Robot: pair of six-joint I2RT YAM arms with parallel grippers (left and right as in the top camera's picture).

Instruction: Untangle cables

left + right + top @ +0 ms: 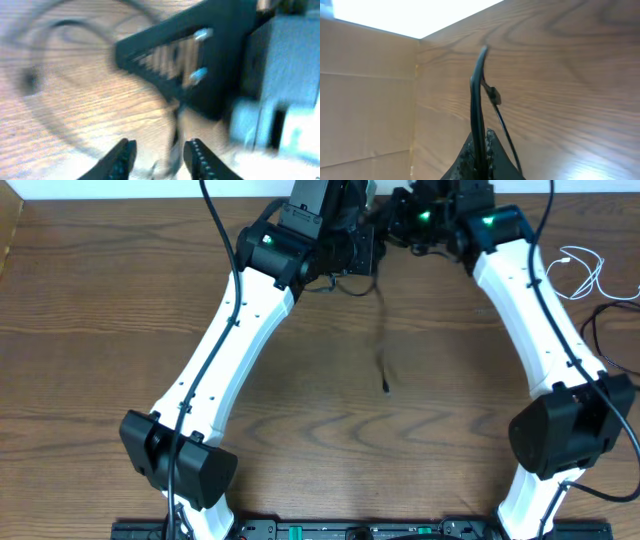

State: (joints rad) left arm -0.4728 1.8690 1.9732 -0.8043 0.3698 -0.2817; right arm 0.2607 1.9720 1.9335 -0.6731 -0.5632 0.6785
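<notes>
In the overhead view both grippers meet at the table's far edge. My right gripper (405,222) is shut on a black cable (477,100), which rises straight out of its jaws (481,150); a thinner black strand (502,125) with a small clip runs beside it. A black cable (381,330) trails from the grippers toward the table's middle and ends in a small plug. My left gripper (358,252) is open; in its blurred wrist view its fingers (159,160) stand apart with a thin cable strand (175,142) between them. A white cable (582,272) lies at the far right.
Another black cable (608,330) loops at the right edge just below the white cable. In the left wrist view the right arm's gripper body (210,55) is close in front. A cardboard wall (365,100) stands at the table's left edge.
</notes>
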